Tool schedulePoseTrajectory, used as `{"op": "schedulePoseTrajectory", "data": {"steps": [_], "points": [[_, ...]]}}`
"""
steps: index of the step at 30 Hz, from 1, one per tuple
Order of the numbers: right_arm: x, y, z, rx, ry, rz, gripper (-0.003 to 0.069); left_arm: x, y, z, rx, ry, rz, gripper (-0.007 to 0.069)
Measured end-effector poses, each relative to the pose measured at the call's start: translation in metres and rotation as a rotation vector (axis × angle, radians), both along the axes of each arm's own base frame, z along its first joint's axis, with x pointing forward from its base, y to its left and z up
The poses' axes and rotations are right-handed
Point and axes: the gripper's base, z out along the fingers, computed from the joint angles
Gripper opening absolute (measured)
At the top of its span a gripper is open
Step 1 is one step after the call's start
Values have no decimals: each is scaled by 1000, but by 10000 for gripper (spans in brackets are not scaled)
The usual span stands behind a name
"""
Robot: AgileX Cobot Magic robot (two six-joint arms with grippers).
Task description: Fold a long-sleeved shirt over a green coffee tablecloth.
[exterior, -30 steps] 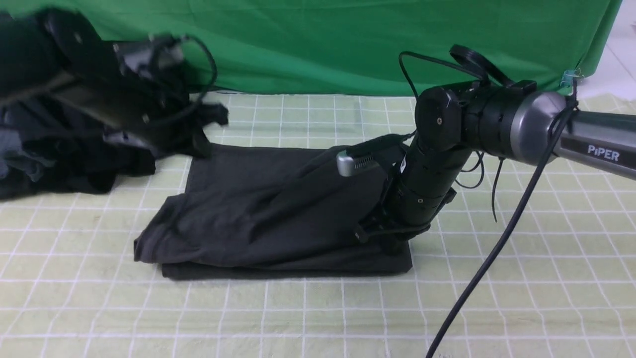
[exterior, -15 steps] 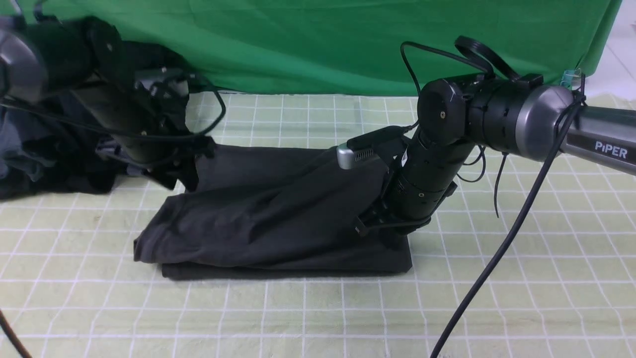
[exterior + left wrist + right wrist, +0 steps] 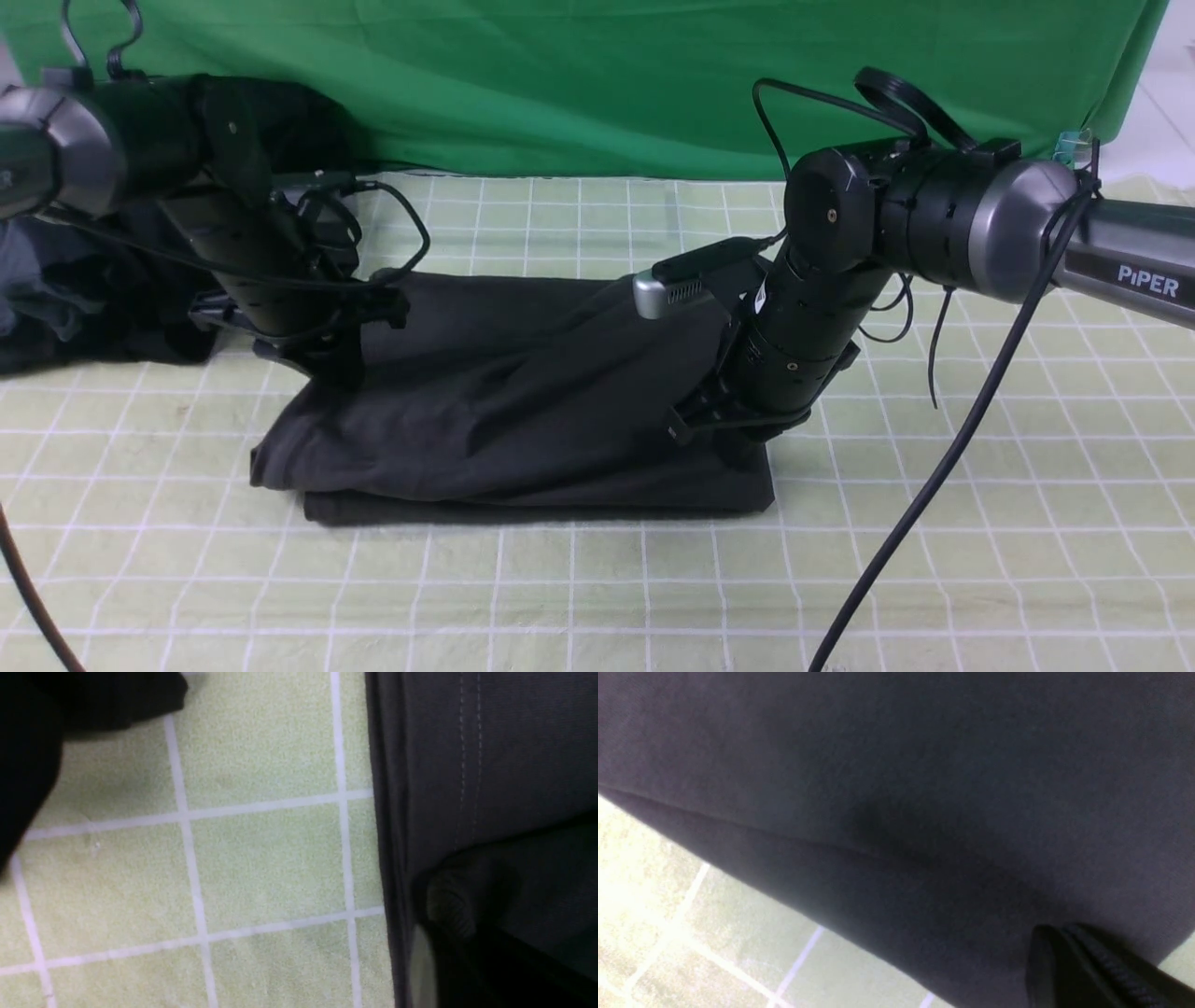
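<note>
- Jaws first: our right gripper is buried in the long-sleeved shirt, apparently clamping a raised fold; our left gripper sits at the shirt's opposite edge, and we cannot tell whether it is open or closed.
- Between both jaws, the shirt lies half-folded on the green coffee tablecloth.
- We should pull the left end to the left and hold the right end still, keeping the fabric taut.
- Only the left wrist view shows the stitched hem beside bare tablecloth.

Both claws' tips hidden against the long-sleeved shirt, grip unreadable.
</note>
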Motion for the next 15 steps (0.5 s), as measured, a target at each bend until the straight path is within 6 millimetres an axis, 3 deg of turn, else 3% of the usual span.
{"op": "schedulePoseTrajectory", "data": {"steps": [11, 15], "points": [[0, 0, 0, -1, 3, 0, 1, -13, 6, 38, 39, -59, 52, 14], [0, 0, 0, -2, 3, 1, 1, -18, 10, 32, 66, -43, 80, 14]]}}
